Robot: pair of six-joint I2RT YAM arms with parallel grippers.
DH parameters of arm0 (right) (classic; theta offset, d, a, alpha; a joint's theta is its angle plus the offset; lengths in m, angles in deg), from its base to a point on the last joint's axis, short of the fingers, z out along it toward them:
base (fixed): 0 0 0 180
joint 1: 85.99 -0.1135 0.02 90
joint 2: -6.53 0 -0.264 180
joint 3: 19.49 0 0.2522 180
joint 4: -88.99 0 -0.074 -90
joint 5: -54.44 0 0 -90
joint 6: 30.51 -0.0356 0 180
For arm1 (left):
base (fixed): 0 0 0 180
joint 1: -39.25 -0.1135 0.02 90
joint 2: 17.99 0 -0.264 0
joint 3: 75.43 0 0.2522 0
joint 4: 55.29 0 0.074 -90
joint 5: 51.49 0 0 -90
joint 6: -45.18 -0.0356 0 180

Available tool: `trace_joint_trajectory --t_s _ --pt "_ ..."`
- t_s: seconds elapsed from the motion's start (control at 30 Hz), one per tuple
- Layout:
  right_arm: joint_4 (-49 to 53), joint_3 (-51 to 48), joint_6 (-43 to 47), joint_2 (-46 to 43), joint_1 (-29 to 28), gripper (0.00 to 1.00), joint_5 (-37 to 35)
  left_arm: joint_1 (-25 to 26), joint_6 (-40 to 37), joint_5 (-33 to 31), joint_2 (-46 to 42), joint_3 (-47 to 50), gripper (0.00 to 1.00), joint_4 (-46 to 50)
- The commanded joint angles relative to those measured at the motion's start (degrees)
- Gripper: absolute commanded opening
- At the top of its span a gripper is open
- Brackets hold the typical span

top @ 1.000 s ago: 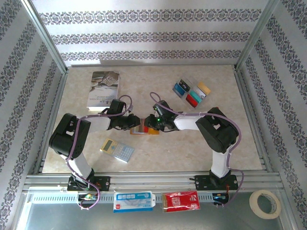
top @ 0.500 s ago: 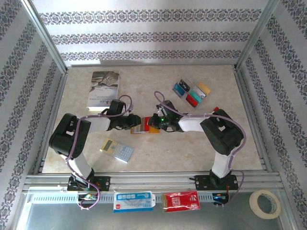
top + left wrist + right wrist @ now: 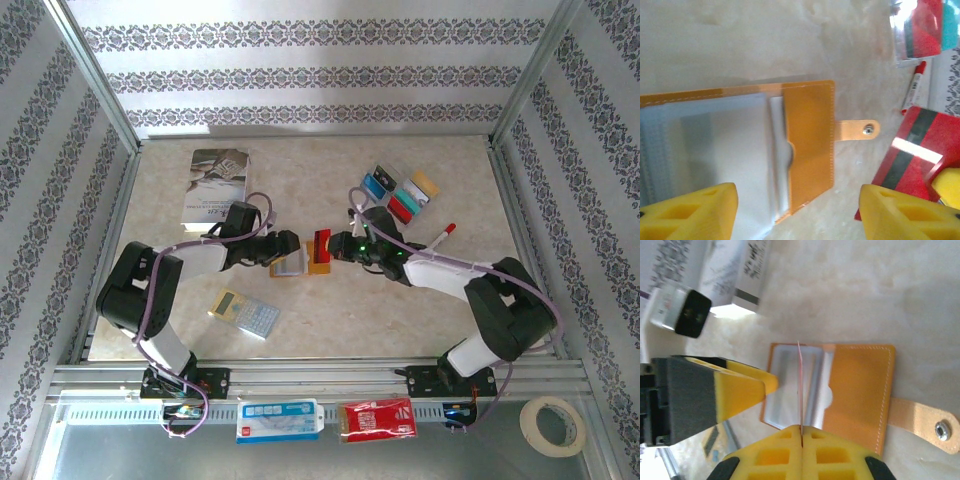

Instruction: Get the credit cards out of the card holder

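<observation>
The holder [image 3: 295,267] lies open and flat on the bench [image 3: 400,300], near its middle, between the two arms. In the left wrist view its blue-grey panel [image 3: 725,150] faces up beside an orange pocket [image 3: 807,145], and the snap tab [image 3: 857,130] sticks out toward the right arm.

The left jaws are spread just above the holder. Their yellow pads [image 3: 695,210] stand wide apart, one over the grey panel, the other off the holder's tab edge. They grip nothing.

The right jaws are pressed together on a red card [image 3: 322,246] with a dark stripe [image 3: 905,160]. In the right wrist view the card [image 3: 800,385] shows edge-on as a thin line running up from between the yellow pads [image 3: 775,450], over the holder's [image 3: 855,395] inner panel. It is out of the pocket and above the holder.

More cards, blue [image 3: 375,187], teal [image 3: 408,192], red [image 3: 400,208] and gold [image 3: 427,183], lie in a clear tray [image 3: 900,55] toward the far right. A red-capped pen [image 3: 443,235] lies near it. A book [image 3: 215,185] rests at the far left, and a calculator [image 3: 245,313] lies near the left arm.
</observation>
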Motion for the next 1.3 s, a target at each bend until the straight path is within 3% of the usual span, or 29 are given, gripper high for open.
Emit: trace_joint_trajectory --t_s 0.0,0.27,0.4,0.67,0.87,0.97,1.1,1.27 --pt "-6.7 -2.3 0.8 -2.8 2.9 0.00 7.4 -0.8 3.0 3.8 -3.8 -2.0 0.70 -3.7" --pt "-10.8 -1.3 -5.0 -8.2 6.6 0.00 17.0 -0.1 20.1 11.2 -7.7 1.9 0.83 -29.1" --pt "-14.0 0.5 -9.4 -7.3 7.2 0.00 20.6 0.5 21.3 12.3 -8.0 1.0 0.82 -30.8" --pt "-20.1 3.6 -17.8 -4.0 7.6 0.00 24.2 2.7 20.8 12.7 -9.1 -0.4 0.64 -31.0" --pt "-21.8 5.0 -20.4 -2.5 8.8 0.00 25.5 3.1 23.1 12.2 -10.3 -1.2 0.35 -34.9" --pt "-23.9 5.0 -22.2 -2.0 9.6 0.00 26.0 3.2 23.2 11.0 -11.1 -1.7 0.26 -34.2" --pt "-25.9 4.9 -24.6 -1.6 9.5 0.10 26.0 3.2 24.2 9.4 -11.6 -1.8 0.02 -34.1" --pt "-33.3 3.4 -30.8 -1.5 8.9 0.19 23.7 3.3 29.4 8.4 -10.6 -2.5 0.00 -38.5"
